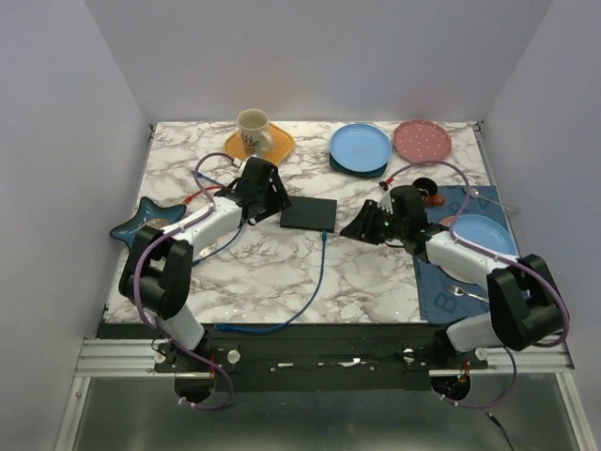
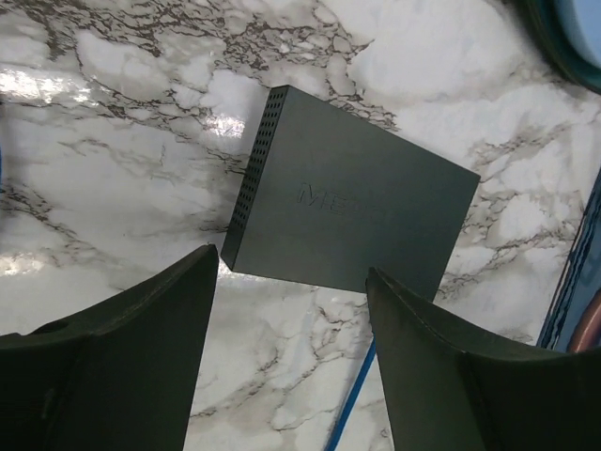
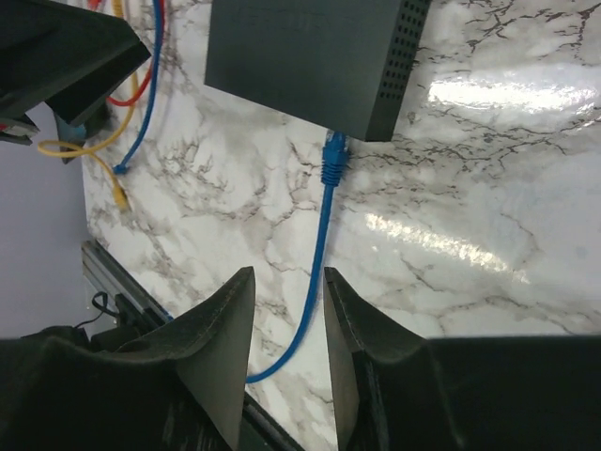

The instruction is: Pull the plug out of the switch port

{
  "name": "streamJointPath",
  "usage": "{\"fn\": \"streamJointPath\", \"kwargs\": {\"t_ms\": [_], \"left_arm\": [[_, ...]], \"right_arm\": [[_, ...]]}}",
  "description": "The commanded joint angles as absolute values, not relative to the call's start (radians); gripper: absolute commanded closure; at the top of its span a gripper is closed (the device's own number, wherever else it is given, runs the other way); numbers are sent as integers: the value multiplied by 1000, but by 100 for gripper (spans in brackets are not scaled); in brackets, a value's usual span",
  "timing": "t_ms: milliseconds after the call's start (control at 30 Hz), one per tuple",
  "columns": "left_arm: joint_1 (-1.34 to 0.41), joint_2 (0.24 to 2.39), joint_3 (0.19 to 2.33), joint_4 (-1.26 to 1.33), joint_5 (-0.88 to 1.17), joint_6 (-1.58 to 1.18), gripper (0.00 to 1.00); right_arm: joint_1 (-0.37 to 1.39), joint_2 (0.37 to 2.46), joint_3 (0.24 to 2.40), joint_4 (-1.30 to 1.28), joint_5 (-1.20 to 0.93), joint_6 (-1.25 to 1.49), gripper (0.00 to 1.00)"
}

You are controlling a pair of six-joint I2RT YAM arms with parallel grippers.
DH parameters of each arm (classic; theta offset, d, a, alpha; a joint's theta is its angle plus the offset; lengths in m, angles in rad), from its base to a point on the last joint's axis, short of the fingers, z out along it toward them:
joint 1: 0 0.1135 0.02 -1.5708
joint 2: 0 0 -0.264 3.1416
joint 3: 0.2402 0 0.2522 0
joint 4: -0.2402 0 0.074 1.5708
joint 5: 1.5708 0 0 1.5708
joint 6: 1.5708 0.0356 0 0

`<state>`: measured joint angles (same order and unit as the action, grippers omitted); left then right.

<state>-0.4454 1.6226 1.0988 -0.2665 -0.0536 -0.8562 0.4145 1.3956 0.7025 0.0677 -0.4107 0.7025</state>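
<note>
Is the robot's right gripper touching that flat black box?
Apart. The right wrist view shows white marble tabletop and a blue cable between the right gripper and the flat matte-black rectangular box.

High rear camera overlooks all — wrist cameras, close, share the black box (image 2: 357,211).

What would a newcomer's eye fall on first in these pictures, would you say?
Most likely the flat black box at the middle of the marble table, flanked by the left gripper and right gripper, both open. Next, the bright blue cable curving from its plug at the box's near edge towards the table's front.
</note>
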Motion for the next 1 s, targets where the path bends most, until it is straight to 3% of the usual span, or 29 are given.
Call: {"fn": "streamJointPath", "kwargs": {"t_ms": [0, 100, 267, 967], "left_arm": [[-439, 1664, 1106, -160, 83, -851, 30], [-439, 1710, 1121, -178, 86, -836, 35], [-437, 1772, 1117, -196, 64, -836, 31], [-457, 1853, 983, -95, 184, -908, 33]], "right_arm": [[416, 1495, 716, 172, -443, 715, 55], [417, 1565, 716, 225, -471, 732, 54], [417, 1647, 749, 248, -477, 752, 53], [436, 1868, 854, 345, -483, 841, 53]]}}
